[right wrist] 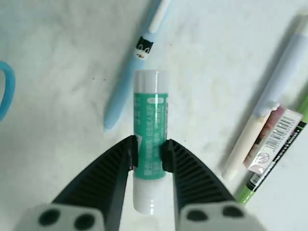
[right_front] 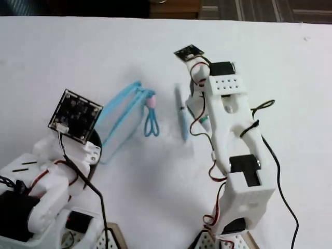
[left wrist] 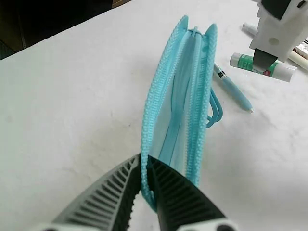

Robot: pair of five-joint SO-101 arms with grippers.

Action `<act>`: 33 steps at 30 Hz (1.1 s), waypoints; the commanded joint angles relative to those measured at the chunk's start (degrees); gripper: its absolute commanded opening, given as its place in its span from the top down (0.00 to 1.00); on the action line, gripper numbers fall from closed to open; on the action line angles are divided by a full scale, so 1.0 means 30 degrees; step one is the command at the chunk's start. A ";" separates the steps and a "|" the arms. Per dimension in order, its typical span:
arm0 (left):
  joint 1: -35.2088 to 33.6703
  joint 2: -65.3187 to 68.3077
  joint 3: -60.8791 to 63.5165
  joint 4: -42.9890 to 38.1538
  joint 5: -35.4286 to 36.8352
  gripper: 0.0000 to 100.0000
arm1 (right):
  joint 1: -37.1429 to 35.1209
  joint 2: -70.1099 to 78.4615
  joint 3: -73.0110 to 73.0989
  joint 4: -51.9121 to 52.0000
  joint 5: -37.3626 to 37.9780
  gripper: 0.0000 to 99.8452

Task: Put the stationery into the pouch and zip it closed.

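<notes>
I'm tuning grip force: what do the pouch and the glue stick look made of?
Pouch: probably thin, translucent blue plastic sheet, slightly glossy, edged with woven fabric zipper tape whose teeth show. Glue stick: rigid, smooth plastic tube, glossy, white with a green printed label; light glints on it.

The left arm (right_front: 44,179) and right arm (right_front: 233,119) are white shells with black servo blocks, red and black cables, and a black circuit board (right_front: 75,115) at each wrist. The left pincer (left wrist: 143,161) has two black ribbed fingers; the right pincer (right wrist: 147,147), two black.
</notes>
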State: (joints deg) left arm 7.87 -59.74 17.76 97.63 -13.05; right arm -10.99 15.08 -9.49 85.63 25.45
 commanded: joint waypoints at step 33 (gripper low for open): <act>-0.0278 0.0337 -0.0059 0.0205 0.0147 0.98 | -0.2593 -1.0183 0.7062 -0.3297 -0.5861 0.79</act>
State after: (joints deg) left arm 7.87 -59.74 17.76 97.63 -13.05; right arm -19.69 -21.32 11.43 74.20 6.55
